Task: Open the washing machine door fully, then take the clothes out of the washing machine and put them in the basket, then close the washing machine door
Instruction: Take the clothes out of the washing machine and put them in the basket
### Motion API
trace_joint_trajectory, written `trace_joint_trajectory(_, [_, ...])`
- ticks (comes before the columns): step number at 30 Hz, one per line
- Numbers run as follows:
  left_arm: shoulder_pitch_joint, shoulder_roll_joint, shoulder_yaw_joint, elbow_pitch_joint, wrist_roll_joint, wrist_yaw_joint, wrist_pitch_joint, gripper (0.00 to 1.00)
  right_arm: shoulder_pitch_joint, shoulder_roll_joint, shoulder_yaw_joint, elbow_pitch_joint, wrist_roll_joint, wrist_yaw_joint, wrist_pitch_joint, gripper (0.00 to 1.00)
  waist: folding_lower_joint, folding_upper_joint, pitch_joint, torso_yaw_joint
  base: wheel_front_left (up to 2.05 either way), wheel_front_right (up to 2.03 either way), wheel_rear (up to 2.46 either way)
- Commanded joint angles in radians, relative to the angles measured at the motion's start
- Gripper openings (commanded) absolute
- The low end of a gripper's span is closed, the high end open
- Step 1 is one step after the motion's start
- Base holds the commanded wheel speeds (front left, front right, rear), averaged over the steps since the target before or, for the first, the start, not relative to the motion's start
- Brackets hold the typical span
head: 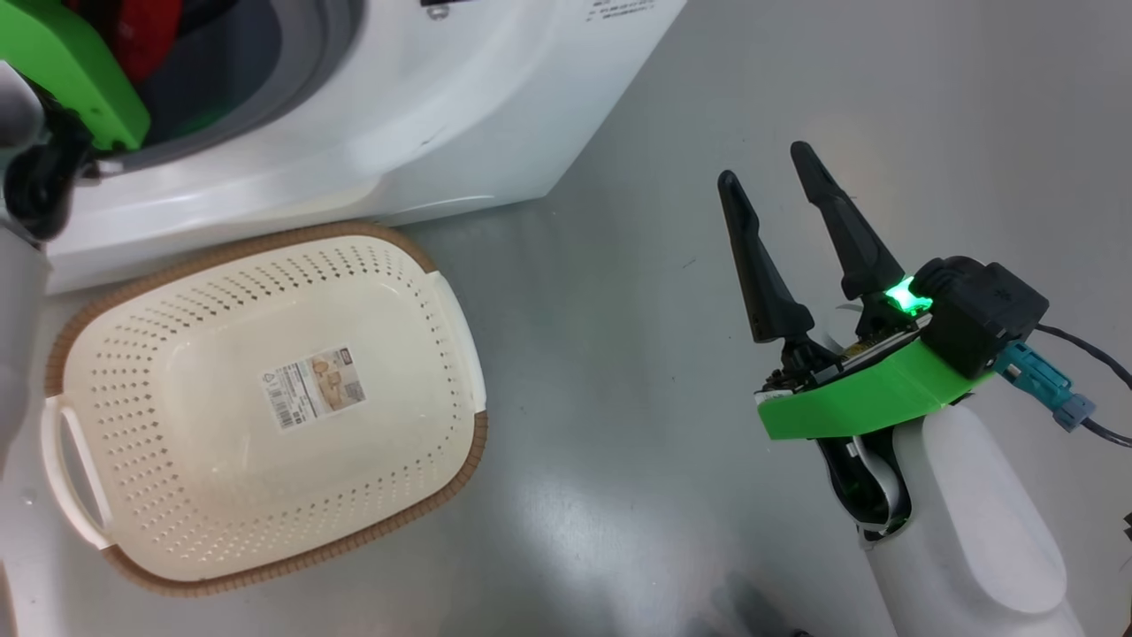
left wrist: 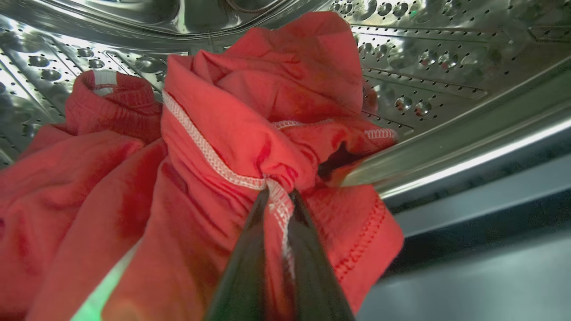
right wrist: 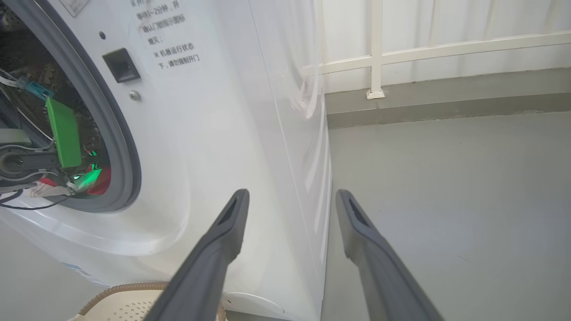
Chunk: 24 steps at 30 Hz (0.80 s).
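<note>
**Inspector:** What does the left gripper (left wrist: 279, 192) report?

**Assistant:** Its two dark fingers are pressed together inside the washing machine (head: 398, 106), pinching a fold of the clothes (left wrist: 250, 116) right at a white stitched seam. The red fabric bunches at the fingertips.

**Inspector:** Where do the clothes lie?

**Assistant:** They lie as a heap in the washing machine's steel drum (left wrist: 424, 53). One edge hangs over the drum's front lip, towards the grey rubber seal (right wrist: 120, 151).

**Inspector:** And the right gripper (head: 765, 164)?

**Assistant:** Its fingers are spread wide. It is outside the washing machine, off the right front corner and above the grey floor (head: 619, 398), touching neither.

**Inspector:** Where is the basket (head: 133, 416)?

**Assistant:** It is on the floor at the foot of the washing machine, just below the door opening, with its brown rim close to the white front panel. The label sticker (head: 314, 387) on its bottom is in plain sight.
</note>
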Motion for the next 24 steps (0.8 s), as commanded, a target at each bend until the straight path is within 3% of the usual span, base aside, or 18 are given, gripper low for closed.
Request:
trace_joint_trajectory(1, [0.014, 0.032, 0.006, -0.014, -0.013, -0.003, -0.022, 0.00, 0.018, 0.013, 0.015, -0.018, 0.019, 0.002, -0.005, 1.00, 0.0000, 0.0000, -0.009, 0.008, 0.00, 0.00, 0.00])
trace_joint_trajectory(15, [0.090, 0.013, -0.069, -0.104, -0.063, -0.003, -0.220, 0.00, 0.034, 0.013, 0.006, 0.013, 0.008, 0.002, -0.005, 1.00, 0.0000, 0.0000, -0.104, 0.070, 0.00, 0.00, 0.00])
trace_joint_trajectory(24, [0.188, 0.039, -0.122, -0.190, -0.078, -0.003, -0.322, 0.00, 0.057, 0.013, 0.011, 0.052, 0.002, 0.002, -0.005, 1.00, 0.0000, 0.0000, -0.209, 0.119, 0.00, 0.00, 0.00])
